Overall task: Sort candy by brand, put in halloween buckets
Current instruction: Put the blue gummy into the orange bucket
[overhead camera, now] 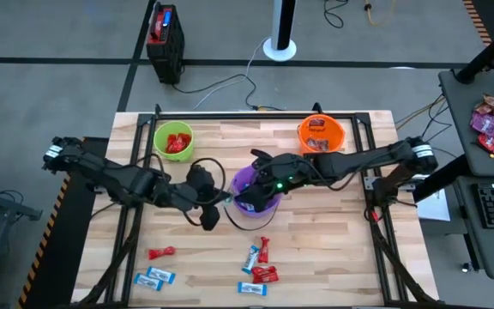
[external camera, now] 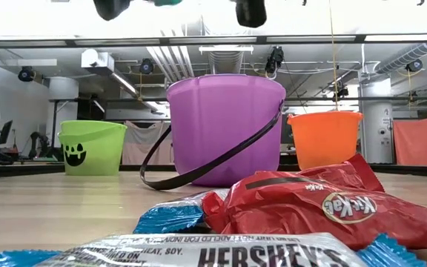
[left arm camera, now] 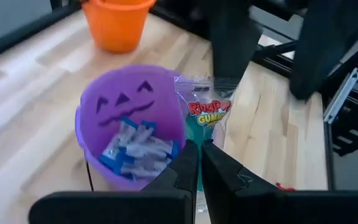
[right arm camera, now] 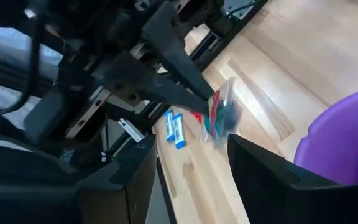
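Purple bucket (left arm camera: 129, 118) already holds blue candies; green (overhead camera: 172, 139) and orange (overhead camera: 321, 133) hold some too. Left hand (left arm camera: 197, 163) pinches a gummy packet (left arm camera: 207, 112) beside its rim; right hand (right arm camera: 188, 168) hovers wide. Several pieces (overhead camera: 260, 262) remain on the bench (overhead camera: 333, 249).

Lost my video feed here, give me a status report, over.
Left tool shut on gummy packet, beside purple bucket. Right tool open, empty, near the same bucket. Candy left on table. Nothing in the way.

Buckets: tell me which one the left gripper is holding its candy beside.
The purple bucket, in the middle. The left gripper, shut on a clear gummy packet, is at its rim; the green and orange buckets stand farther off.
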